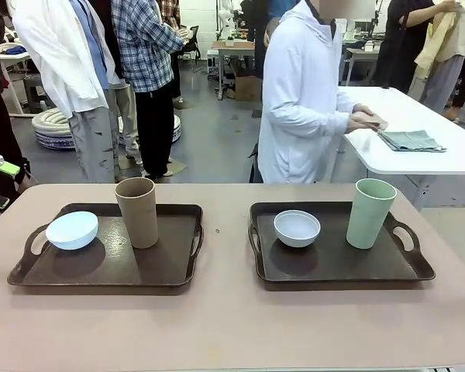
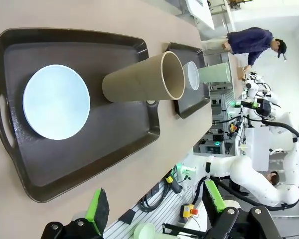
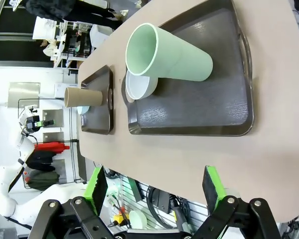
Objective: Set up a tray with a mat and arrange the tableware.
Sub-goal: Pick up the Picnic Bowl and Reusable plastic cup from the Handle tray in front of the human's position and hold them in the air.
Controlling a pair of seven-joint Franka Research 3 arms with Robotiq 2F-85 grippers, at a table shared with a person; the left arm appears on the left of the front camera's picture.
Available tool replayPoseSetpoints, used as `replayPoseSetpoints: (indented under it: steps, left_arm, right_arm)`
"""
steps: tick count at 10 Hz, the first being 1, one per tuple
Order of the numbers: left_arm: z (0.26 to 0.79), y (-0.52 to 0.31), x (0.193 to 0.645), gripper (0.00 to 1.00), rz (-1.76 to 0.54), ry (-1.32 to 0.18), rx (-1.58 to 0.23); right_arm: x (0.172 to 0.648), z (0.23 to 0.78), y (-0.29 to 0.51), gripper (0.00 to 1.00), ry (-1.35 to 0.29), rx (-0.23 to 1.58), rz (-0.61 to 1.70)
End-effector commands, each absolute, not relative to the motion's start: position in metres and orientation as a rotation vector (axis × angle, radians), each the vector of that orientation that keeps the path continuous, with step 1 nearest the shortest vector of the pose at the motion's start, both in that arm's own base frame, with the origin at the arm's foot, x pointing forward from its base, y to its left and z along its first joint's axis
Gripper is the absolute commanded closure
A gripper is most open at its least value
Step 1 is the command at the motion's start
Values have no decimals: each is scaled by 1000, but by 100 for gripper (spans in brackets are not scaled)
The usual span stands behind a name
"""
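Observation:
Two dark brown trays stand side by side on the table. The left tray (image 1: 101, 284) holds a pale blue bowl (image 1: 71, 230) and an upright tan cup (image 1: 137, 211). On the right tray (image 1: 337, 280) are a greyish white bowl (image 1: 297, 228) and a pale green cup (image 1: 370, 213). Both tray floors look dark and textured; I cannot tell whether a mat lies on them. My left gripper (image 2: 157, 206) hangs open above the table's near edge, facing the blue bowl (image 2: 56, 102) and tan cup (image 2: 142, 77). My right gripper (image 3: 154, 191) is open too, short of the green cup (image 3: 169, 52).
A person in a white coat (image 1: 302, 101) stands beyond the far edge, hands over a white side table (image 1: 449, 159) beside a folded grey-green cloth (image 1: 412, 140). Other people stand farther back on the left. Bare tabletop (image 1: 225, 325) runs along the front.

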State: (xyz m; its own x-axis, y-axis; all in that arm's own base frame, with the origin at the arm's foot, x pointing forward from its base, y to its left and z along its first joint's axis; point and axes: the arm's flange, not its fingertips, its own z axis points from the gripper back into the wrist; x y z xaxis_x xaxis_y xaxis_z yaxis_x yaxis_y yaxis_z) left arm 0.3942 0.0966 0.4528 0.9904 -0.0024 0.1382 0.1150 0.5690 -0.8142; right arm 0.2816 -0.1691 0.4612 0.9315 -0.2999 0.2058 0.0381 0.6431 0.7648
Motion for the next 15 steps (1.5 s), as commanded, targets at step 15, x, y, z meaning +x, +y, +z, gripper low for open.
replayPoseSetpoints:
  steps: [15]
  left_arm:
    - [452,98,393,0,-64,-131,-981]
  right_arm:
    - [282,461,-170,0,-330,862,-188]
